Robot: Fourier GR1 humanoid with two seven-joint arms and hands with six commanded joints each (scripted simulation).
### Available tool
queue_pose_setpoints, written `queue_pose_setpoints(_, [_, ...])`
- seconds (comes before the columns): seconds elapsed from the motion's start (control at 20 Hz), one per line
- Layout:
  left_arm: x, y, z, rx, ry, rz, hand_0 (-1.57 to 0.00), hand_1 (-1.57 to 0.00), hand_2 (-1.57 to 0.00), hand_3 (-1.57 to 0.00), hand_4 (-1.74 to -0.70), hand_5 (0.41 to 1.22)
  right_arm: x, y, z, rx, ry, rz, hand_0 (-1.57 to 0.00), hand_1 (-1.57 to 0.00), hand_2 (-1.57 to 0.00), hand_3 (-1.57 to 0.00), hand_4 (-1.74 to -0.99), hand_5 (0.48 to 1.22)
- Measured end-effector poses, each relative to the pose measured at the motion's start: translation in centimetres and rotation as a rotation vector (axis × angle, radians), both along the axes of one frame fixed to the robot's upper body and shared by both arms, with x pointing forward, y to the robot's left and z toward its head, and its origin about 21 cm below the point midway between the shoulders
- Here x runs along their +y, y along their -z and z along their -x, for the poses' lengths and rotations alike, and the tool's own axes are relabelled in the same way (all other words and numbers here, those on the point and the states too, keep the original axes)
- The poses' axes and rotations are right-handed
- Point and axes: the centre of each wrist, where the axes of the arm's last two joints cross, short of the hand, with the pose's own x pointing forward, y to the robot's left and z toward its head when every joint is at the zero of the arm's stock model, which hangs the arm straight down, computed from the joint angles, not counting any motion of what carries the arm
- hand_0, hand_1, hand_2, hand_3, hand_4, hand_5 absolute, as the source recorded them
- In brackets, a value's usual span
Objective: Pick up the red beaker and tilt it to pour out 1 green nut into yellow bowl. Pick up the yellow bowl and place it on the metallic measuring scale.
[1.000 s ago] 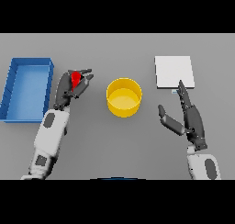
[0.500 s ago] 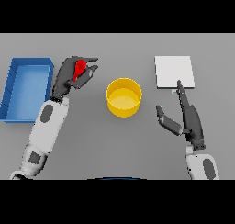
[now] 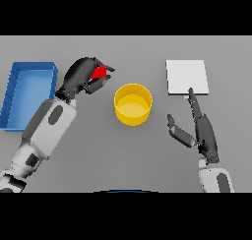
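Observation:
My left hand [image 3: 78, 77] is raised left of the yellow bowl [image 3: 133, 104], its fingers curled round the red beaker [image 3: 100, 72], of which only a small red part shows between them. The bowl stands upright in the middle of the table, and I cannot make out anything inside it. The metallic measuring scale [image 3: 186, 76] is a pale square plate at the back right. My right hand [image 3: 202, 129] hovers right of the bowl with straight fingers pointing at the scale's near edge and the thumb spread toward the bowl.
A blue open tray [image 3: 29, 92] lies at the left edge of the table, just behind my left forearm.
My left hand has lifted the red beaker up and to the right, closer to the bowl. The right hand has hardly moved.

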Motion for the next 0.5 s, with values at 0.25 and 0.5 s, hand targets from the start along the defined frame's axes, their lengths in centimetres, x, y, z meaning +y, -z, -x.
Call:
queue_pose_setpoints(0.25, [-2.3, -0.8, -0.9, -0.108, 0.132, -0.407, -1.57, -1.57, -1.57, -1.57, -1.74, 1.177, 0.1, -0.2, -0.2, 0.0, -0.007, -0.022, 0.0, 0.0, 0.0, 0.0, -1.268, 0.722])
queue_pose_setpoints(0.5, [-4.1, -2.2, -2.7, -0.172, 0.259, -0.718, -1.57, -1.57, -1.57, -1.57, -1.61, 1.206, -0.3, 0.2, -0.2, 0.004, 0.007, -0.022, 0.0, 0.0, 0.0, 0.0, -1.258, 0.697])
